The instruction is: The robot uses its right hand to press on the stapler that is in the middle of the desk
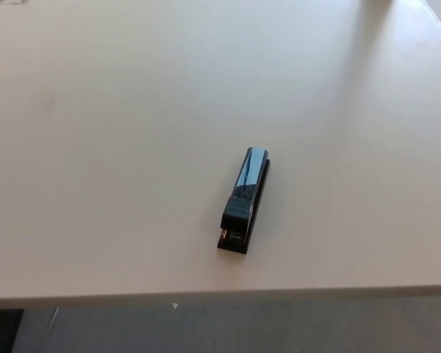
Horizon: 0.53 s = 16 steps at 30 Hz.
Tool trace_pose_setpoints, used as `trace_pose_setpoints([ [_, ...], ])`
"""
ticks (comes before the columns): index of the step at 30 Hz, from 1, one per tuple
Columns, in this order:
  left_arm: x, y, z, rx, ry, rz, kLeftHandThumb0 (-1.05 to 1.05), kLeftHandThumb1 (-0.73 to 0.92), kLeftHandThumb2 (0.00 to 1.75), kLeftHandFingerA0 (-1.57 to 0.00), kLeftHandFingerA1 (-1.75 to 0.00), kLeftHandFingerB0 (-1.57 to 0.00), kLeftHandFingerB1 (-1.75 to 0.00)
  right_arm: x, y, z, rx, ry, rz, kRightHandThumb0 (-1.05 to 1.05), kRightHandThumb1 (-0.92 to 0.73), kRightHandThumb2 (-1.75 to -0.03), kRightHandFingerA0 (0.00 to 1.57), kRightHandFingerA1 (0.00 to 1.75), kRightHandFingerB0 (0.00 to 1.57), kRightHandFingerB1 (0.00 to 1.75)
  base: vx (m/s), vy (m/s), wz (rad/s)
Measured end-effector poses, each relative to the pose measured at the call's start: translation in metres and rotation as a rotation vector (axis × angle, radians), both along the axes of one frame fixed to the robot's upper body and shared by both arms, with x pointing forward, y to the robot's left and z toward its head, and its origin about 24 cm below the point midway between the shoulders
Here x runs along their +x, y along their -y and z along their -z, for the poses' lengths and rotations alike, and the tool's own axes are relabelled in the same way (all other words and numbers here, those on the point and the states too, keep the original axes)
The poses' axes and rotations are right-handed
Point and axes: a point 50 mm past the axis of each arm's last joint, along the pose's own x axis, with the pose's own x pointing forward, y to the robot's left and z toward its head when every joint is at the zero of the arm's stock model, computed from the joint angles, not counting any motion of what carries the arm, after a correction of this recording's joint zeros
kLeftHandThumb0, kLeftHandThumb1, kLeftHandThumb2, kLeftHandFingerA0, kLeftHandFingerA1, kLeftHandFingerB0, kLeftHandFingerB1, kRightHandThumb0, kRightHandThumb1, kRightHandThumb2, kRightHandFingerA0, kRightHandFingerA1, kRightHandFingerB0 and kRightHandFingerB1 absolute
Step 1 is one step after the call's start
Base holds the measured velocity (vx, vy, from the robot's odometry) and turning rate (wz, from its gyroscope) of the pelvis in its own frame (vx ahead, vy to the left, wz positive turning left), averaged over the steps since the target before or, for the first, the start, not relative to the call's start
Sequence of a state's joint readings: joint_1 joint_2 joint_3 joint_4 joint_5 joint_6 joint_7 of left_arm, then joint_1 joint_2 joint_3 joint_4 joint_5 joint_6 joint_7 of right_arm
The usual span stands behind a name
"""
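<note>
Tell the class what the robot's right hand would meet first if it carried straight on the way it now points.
That cannot be judged: neither hand shows in the head view, so no pointing direction is visible. Only the stapler lies on the desk, untouched.

Stapler (245,200) on desk (117,147), right of centre, near front edge.

I see soft, even light on the pale, smooth desk top (117,147). The far right corner glows brightest. The shiny black stapler (244,200) mirrors blue light and casts little shadow. Everything looks slightly fuzzy.
</note>
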<state>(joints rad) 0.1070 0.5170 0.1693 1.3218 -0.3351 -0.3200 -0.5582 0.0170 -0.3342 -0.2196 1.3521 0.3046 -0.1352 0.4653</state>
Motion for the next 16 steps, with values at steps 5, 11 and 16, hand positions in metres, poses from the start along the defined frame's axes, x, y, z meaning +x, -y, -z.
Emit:
trace_pose_setpoints([
  [5, -0.0013, -0.0035, 0.0007, 0.022, -0.054, -0.019, -0.77, 0.68, 1.05, -0.05, -0.45, -0.07, -0.40, -0.0011, 0.0024, -0.0002, 0.020, -0.043, 0.001, -0.92, -0.60, -1.01, 0.03, 0.30, 0.11, 0.36, 0.00, 0.000, 0.00],
  [11, -0.0023, -0.0045, 0.0013, 0.031, -0.077, -0.027, -0.77, 0.68, 1.05, -0.05, -0.45, -0.07, -0.40, -0.0033, 0.0028, 0.0002, 0.034, -0.068, 0.003, -0.92, -0.60, -1.01, 0.03, 0.30, 0.11, 0.36, 0.00, 0.000, 0.00],
  [16, -0.0030, -0.0056, 0.0009, 0.037, -0.082, -0.034, -0.77, 0.68, 1.05, -0.05, -0.45, -0.07, -0.40, -0.0040, 0.0029, 0.0004, 0.038, -0.077, 0.003, -0.92, -0.60, -1.01, 0.03, 0.30, 0.11, 0.36, 0.00, 0.000, 0.00],
])
